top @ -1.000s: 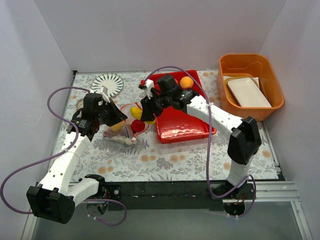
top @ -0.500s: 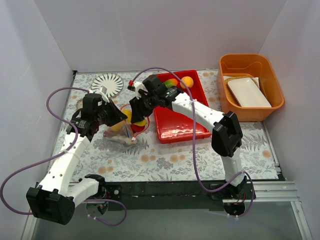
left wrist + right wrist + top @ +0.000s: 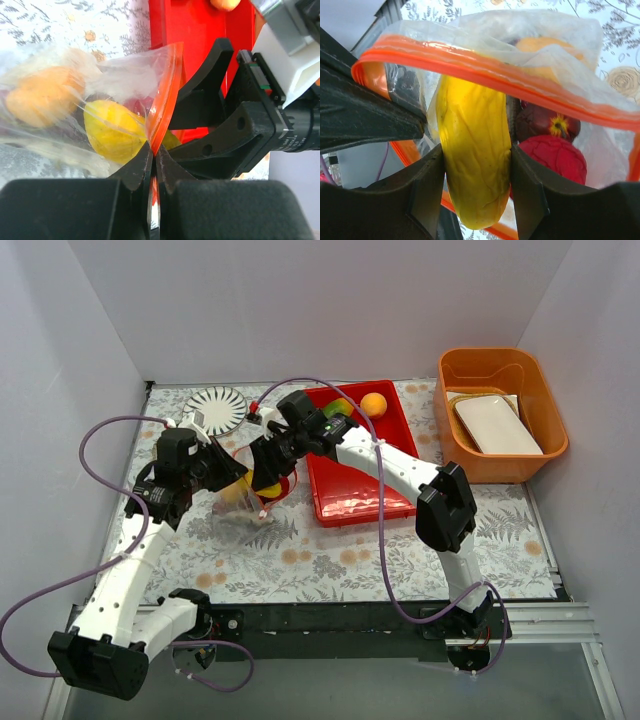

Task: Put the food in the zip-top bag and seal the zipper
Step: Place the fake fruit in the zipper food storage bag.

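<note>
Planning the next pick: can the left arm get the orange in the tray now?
Probably not: the left gripper is shut on the bag mouth, and the right arm lies between it and the orange.

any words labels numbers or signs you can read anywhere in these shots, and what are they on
No text can be read in any view.
Tiny white print on the right gripper's round black housing, seen in the left wrist view: too small and blurred to read.
The zip-top bag, red tray and orange bin: no printing visible.
</note>
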Robot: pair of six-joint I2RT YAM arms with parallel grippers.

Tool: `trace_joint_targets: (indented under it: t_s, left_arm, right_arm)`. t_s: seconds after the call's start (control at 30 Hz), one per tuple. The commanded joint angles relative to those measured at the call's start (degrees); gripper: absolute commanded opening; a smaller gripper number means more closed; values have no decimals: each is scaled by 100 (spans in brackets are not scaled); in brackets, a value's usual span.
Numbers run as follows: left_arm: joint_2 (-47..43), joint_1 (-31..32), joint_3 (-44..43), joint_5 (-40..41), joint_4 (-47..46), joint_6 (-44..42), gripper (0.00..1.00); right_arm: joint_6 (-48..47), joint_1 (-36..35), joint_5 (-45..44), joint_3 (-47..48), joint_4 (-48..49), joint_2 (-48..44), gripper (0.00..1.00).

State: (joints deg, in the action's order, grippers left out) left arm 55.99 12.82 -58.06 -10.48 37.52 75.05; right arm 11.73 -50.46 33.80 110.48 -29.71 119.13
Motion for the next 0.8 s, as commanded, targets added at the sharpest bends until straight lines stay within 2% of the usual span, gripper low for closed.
trace_joint_targets:
  t_s: [0.0, 0.07, 0.17, 0.2, 0.3, 0.47, 0.6, 0.77]
  left_arm:
    - [-325, -25, -328, 362, -157, 36, 0]
    - [-369, -16, -311, 415, -148, 63, 0]
    - [-413, -16, -293, 503, -139, 89, 0]
    - [-422, -16, -293, 521, -131, 107, 0]
    - [-457, -16, -285, 617, -122, 124, 0]
    - [-510, -16, -311, 819, -61, 159, 0]
    - [-545, -16, -311, 960, 10, 177, 0]
    - [-545, -16, -276, 978, 19, 203, 0]
  right_arm:
    - [14, -114, 522, 88, 449, -153, 52]
    - [5, -114, 513, 123, 449, -188, 54]
    - [-21, -114, 399, 193, 405, -241, 75]
    - [-39, -114, 330, 211, 379, -259, 85]
    - [-118, -114, 66, 176, 361, -390, 98]
    - [-320, -105, -496, 88, 335, -776, 98]
    - [-539, -87, -1583, -245, 378, -1295, 98]
    - [-584, 115, -2974, -1431, 967, -2234, 98]
